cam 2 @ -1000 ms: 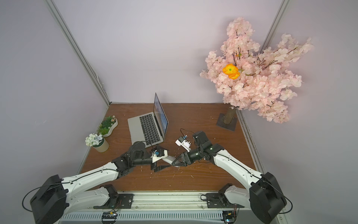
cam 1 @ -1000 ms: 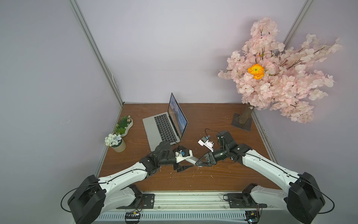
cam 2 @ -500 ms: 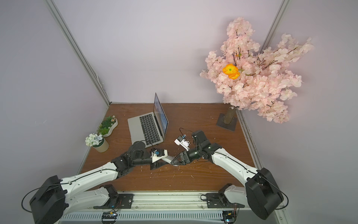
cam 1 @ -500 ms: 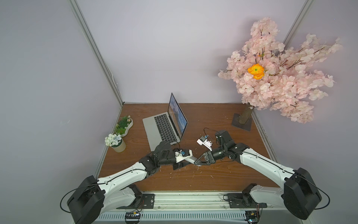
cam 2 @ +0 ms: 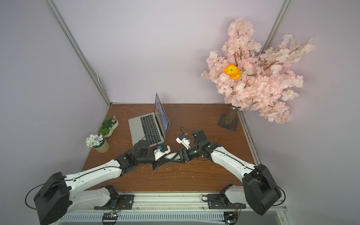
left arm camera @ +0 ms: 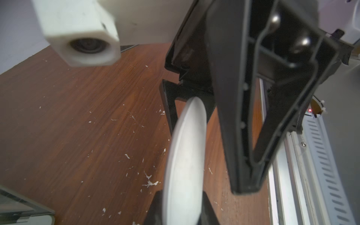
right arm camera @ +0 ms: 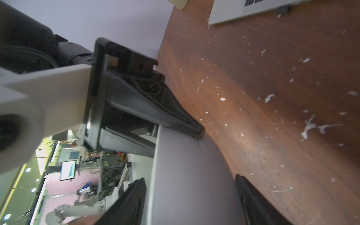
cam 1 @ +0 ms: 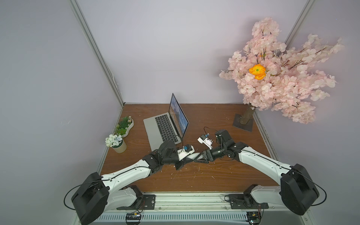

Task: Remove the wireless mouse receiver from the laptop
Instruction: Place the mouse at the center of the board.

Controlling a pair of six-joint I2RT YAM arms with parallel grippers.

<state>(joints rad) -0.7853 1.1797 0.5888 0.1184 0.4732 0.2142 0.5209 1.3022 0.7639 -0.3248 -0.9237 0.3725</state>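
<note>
Evidently mid-handover, the left gripper is clenched edge-on around a silver-white oval mouse, held above the brown wooden table near the thin silver-grey laptop, probably to clear the way. The right gripper flanks the mouse's other end; whether it presses I cannot tell. The wireless mouse receiver, a tiny dark stub, sits plugged into the laptop's side edge, untouched.
</note>
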